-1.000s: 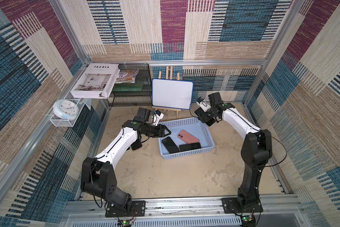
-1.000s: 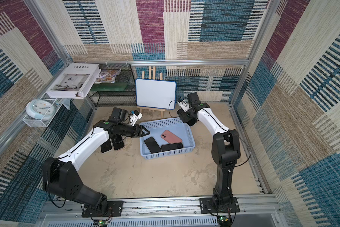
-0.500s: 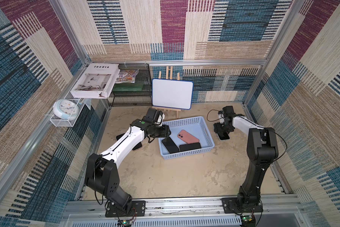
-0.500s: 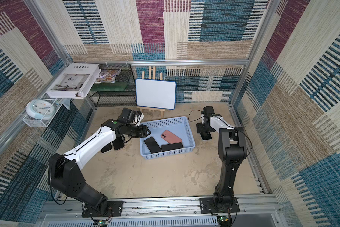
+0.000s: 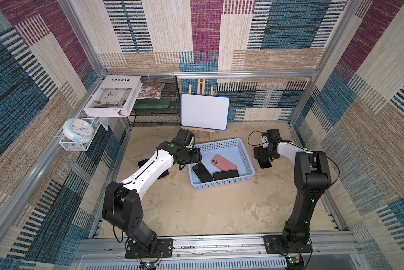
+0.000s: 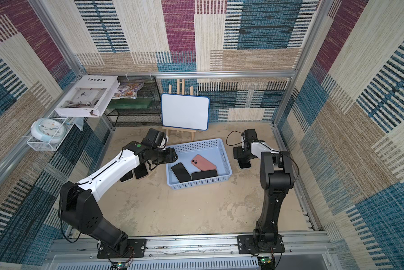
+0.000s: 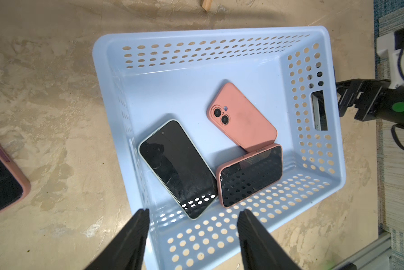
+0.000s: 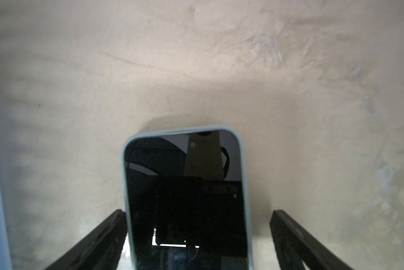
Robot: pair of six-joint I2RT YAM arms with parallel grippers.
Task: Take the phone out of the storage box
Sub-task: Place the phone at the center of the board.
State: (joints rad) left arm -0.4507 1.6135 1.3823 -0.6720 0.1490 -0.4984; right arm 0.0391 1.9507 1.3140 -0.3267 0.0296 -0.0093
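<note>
The pale blue storage box (image 5: 217, 143) (image 6: 196, 145) (image 7: 196, 53) sits mid-floor. Inside it lie a pink phone (image 5: 224, 162) (image 7: 242, 117) face down, a black-screened phone (image 5: 202, 172) (image 7: 176, 168) and a pink-cased phone (image 5: 225, 174) (image 7: 251, 174) propped on the front wall. My left gripper (image 5: 195, 155) (image 7: 193, 210) hovers open above the box's left end, empty. My right gripper (image 5: 263, 155) (image 8: 198, 211) is low on the floor right of the box, open. A pale-blue-cased phone (image 5: 264, 162) (image 8: 187, 198) lies between its fingers, with a gap on one side.
Two more phones (image 6: 140, 171) (image 6: 127, 176) lie on the floor left of the box, partly under my left arm. A whiteboard on an easel (image 5: 204, 115) and a black mesh rack (image 5: 156, 109) stand behind. A book (image 5: 113, 98) and a clock (image 5: 78, 129) sit at left.
My right gripper came from behind the box down to the floor on its right, and its jaws widened off the pale-blue-cased phone. My left gripper stayed over the box's left end and opened a little.
</note>
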